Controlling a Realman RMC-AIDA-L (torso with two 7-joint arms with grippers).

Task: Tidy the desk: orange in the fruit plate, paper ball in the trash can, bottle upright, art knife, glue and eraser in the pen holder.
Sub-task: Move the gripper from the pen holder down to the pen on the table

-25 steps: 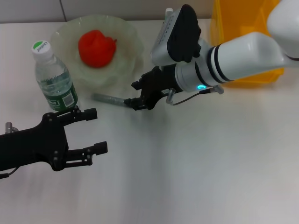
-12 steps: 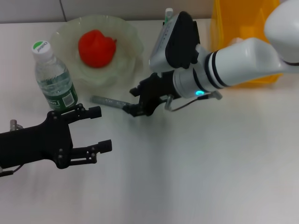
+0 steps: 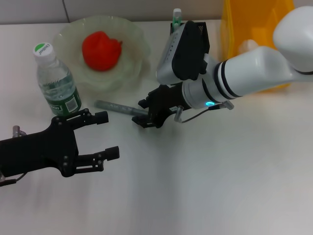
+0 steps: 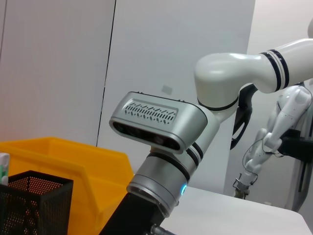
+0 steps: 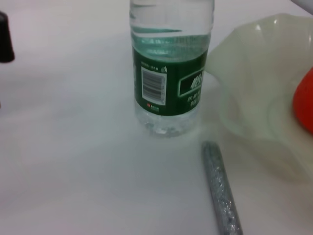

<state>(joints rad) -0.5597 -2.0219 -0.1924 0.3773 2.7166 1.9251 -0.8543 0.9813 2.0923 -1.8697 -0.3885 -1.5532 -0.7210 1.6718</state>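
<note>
Left hand (image 3: 100, 139), black fingers spread and empty, hovers well above the white counter (image 3: 220, 186). Just beyond it stands the bottle (image 3: 55, 81), upright, cap on. Farther back sits the fruit plate (image 3: 132, 44) with the orange (image 3: 101, 50) already in it.

Between the two hands lies the glue (image 3: 116, 106), a slim grey stick flat on the counter, one end near the bottle's base, the other reaching to the right hand (image 3: 146, 113). That hand is low over the stick's near end, its fingers parted on either side and not pinching it, as far as the head view shows. The right wrist view shows the stick running away toward the bottle and plate.

Behind the right arm stands the pen holder (image 4: 32, 203), with the art knife (image 3: 176, 14) poking from it, and beyond that the trash can (image 3: 254, 29).

The glue looks light, rigid and smooth; being round, it would likely roll or slip if nudged. A pinch across its width, nearer the middle than the tip, should keep it level for the drop into the holder.
</note>
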